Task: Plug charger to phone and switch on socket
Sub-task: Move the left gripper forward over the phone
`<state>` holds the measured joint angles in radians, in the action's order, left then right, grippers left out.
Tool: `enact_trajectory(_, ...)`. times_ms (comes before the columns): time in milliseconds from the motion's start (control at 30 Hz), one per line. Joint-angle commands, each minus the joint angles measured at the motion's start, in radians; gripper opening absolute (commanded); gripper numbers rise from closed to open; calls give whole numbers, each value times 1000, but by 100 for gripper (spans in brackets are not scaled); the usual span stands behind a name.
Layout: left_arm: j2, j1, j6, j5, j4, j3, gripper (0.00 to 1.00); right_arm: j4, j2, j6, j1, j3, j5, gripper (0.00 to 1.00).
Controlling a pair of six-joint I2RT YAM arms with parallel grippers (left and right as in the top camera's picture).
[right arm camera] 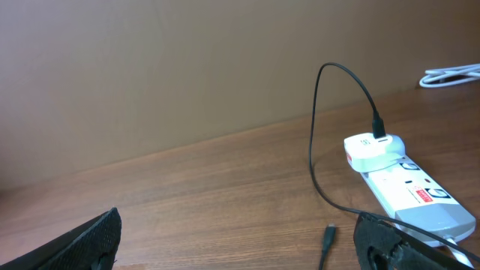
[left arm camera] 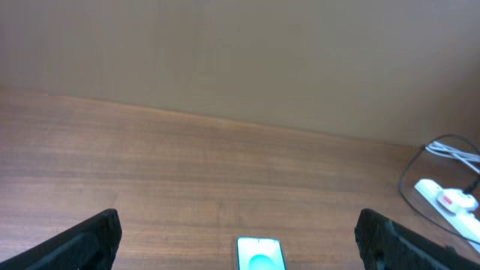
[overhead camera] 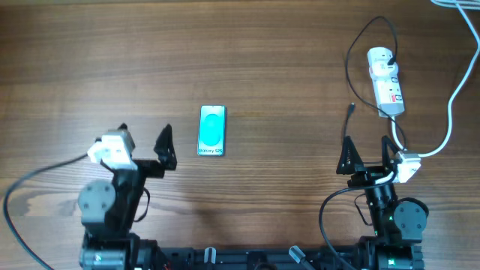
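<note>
Nothing is grasped yet, so the task looks to be at its opening step, fetching the charger [right arm camera: 312,150]. Its plug appears seated at the far end of the white socket [overhead camera: 385,84], far right on the counter [overhead camera: 270,67]. The thin black cable loops round to a loose connector tip [overhead camera: 351,109] lying just beyond the right gripper [overhead camera: 367,154], which is wide and empty. The left gripper [overhead camera: 142,140], likewise wide and empty, sits left of the phone [overhead camera: 212,130], which lies flat mid-counter with its cyan screen up. Next, the right gripper would need to pinch that small tip and carry it left to the phone.
</note>
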<state>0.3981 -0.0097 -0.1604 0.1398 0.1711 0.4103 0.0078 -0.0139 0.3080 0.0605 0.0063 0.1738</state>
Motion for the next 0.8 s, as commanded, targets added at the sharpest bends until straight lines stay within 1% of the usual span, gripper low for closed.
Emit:
enact_trajectory(0, 171, 5, 18, 29, 85, 179, 100, 2, 3, -17, 2, -1, -21, 100)
enact_trajectory(67, 294, 5, 18, 35, 205, 327, 100, 2, 3, -17, 2, -1, -21, 100)
enact_trajectory(133, 367, 5, 18, 35, 275, 414, 100, 2, 3, -17, 2, -1, -21, 99)
enact_trajectory(267, 496, 5, 18, 34, 374, 546, 100, 2, 3, -17, 2, -1, -21, 100)
enact_trajectory(467, 650, -7, 13, 22, 463, 640, 100, 2, 3, -17, 2, -1, -21, 100)
enact_trajectory(500, 670, -36, -12, -28, 470, 658, 100, 2, 3, -17, 2, -1, -21, 100)
enact_trajectory(667, 706, -225, -14, -272, 470, 707, 99, 2, 3, -17, 2, -1, -21, 100)
enact_trajectory(700, 715, -264, -49, -320, 470, 708, 100, 2, 3, -17, 2, -1, -21, 100)
enact_trajectory(767, 740, -312, -96, -364, 476, 708, 100, 2, 3, -17, 2, -1, -21, 100)
